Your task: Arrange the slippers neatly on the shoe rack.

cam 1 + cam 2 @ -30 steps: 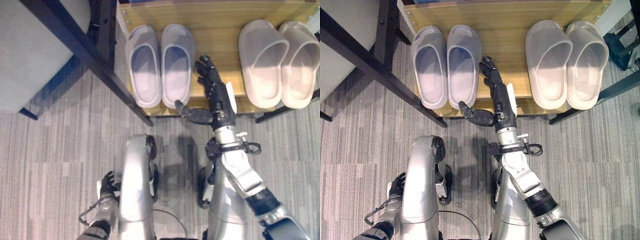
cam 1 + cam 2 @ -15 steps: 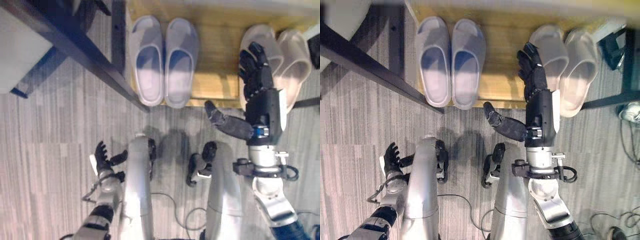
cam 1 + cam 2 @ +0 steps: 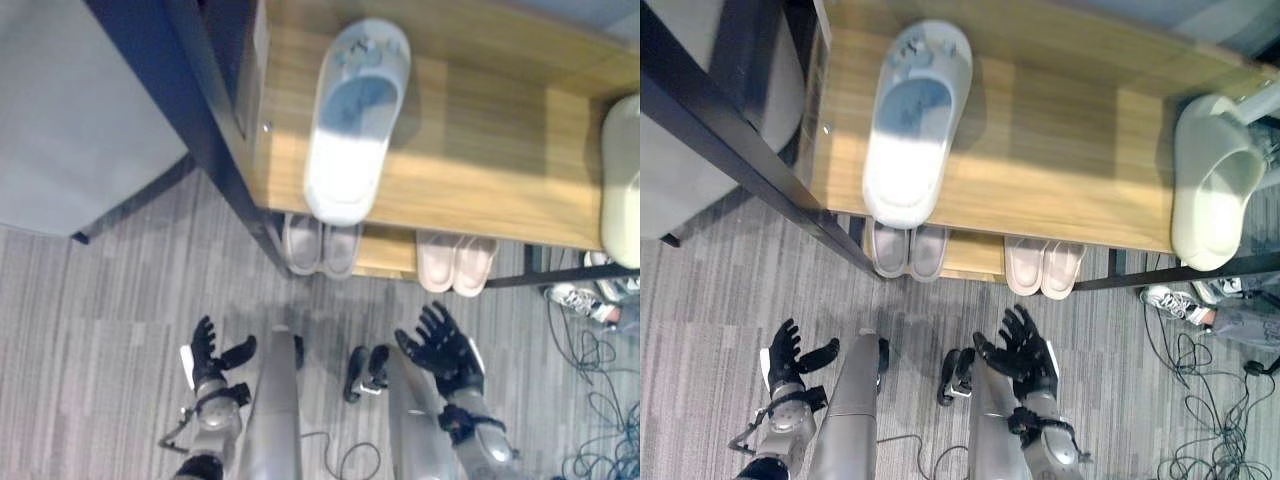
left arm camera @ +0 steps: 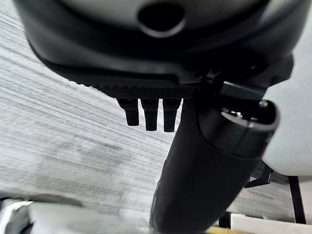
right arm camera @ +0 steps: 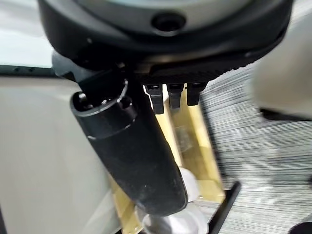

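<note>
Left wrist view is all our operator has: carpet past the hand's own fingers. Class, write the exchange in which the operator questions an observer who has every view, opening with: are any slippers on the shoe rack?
Observer: Yes. A grey pair sits side by side on the lower shelf.
Operator: Anything beside it?
Observer: A pale pink pair, on the same shelf, to the robot's right of the grey pair.
Operator: And the board above?
Observer: One blue-and-white slipper lies near the left end of the board above, with no partner beside it.
</note>
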